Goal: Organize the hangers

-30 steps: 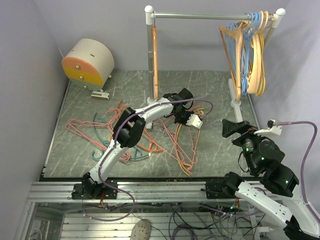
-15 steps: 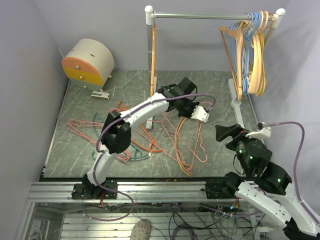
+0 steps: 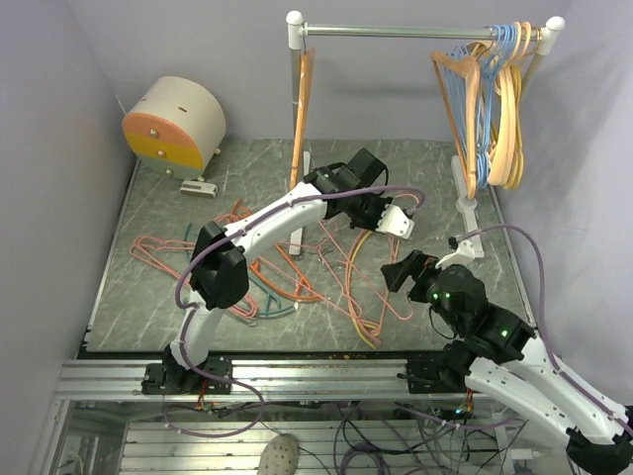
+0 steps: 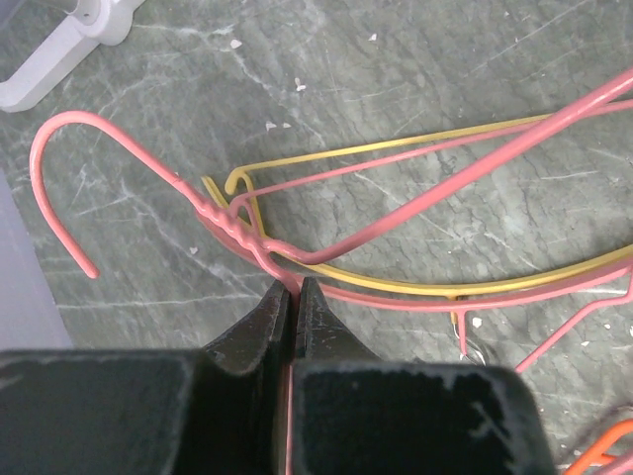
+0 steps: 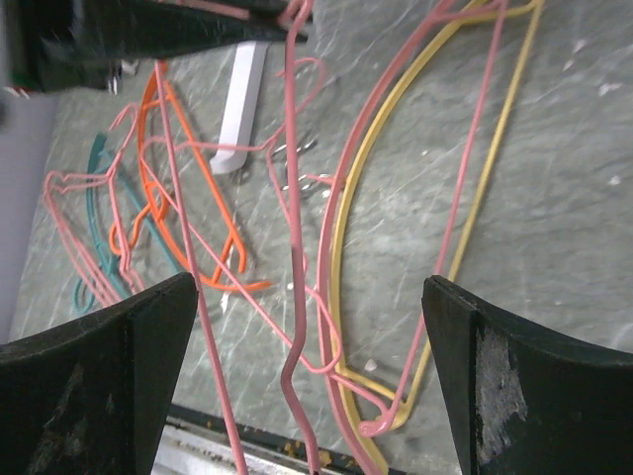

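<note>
Grey marbled table [image 3: 247,163], lilac walls [image 3: 59,119], rail [image 3: 396,32] at rear. Hangers [image 3: 326,282] lie tangled mid-table. Left gripper [image 4: 294,297] clamps pink hanger [image 4: 229,223] neck; right gripper [image 5: 309,297], jaws wide, has advanced leftward over them

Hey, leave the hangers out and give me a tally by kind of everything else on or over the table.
Hands: 2, left hand shut on a pink hanger, right hand open
Rack: 1
Drawer box: 1
White piece beside the drawer box: 1
Total: 5
</note>
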You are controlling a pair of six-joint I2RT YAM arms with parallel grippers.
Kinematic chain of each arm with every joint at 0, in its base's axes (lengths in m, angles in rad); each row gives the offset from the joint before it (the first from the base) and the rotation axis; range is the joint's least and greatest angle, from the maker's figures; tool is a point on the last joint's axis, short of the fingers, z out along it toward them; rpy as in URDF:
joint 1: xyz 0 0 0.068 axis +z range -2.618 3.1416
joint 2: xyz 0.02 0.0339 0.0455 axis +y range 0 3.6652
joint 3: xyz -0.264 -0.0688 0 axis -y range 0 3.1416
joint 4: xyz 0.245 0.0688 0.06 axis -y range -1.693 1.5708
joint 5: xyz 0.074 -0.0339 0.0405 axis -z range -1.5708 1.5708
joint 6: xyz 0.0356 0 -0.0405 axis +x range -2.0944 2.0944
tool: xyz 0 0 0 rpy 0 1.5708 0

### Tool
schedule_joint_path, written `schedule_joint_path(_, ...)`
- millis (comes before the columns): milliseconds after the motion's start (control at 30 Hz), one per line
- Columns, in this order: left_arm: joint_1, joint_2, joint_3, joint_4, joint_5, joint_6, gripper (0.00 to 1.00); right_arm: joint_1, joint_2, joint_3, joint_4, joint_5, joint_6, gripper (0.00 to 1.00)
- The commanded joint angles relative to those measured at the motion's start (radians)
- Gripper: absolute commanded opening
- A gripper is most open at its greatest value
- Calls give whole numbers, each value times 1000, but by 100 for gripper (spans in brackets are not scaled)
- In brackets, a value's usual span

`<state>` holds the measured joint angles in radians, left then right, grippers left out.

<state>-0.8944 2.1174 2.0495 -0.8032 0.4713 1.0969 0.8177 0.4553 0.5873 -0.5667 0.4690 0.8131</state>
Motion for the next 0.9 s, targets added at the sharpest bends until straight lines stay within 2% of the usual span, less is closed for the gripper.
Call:
schedule_joint_path(0, -5, -58, 0, 23, -26, -25, 7, -1, -4, -74, 126, -142, 50, 96)
schedule_joint_path(200, -4, -67, 32, 24, -37, -24, 7, -1, -28, -143, 247, -281, 64, 82)
schedule_joint_path(300, -4, -75, 38, 20, -37, -20, 7, -1, -18, -139, 284, -354, 44, 71)
schedule_joint_path(333, -5, -77, 38, 19, -39, -19, 7, 0, -14, -137, 297, -374, 34, 65)
schedule_joint_path(400, -4, -80, 36, 23, -42, -22, 7, -1, 3, -133, 318, -407, 24, 46)
schedule_joint_path(500, -4, -85, 35, 22, -37, -27, 7, -1, 22, -133, 327, -420, 21, 9)
schedule_joint_path(533, -5, -88, 36, 23, -35, -30, 7, -1, 29, -133, 327, -416, 22, 0)
schedule_joint_path(667, -13, -96, 54, 10, -30, -46, 7, -1, 32, -140, 320, -389, 26, 0)
schedule_joint_path(733, -29, -102, 66, -1, -66, -57, 18, -1, 12, -143, 303, -356, 36, 0)
schedule_joint_path(767, -42, -109, 68, -4, -95, -56, 29, -1, -1, -144, 290, -334, 42, 0)
schedule_joint_path(800, -54, -117, 69, -10, -132, -52, 53, 1, -15, -143, 277, -315, 44, 0)
schedule_joint_path(867, -82, -131, 66, -26, -215, -40, 75, -1, -33, -134, 246, -286, 39, 0)
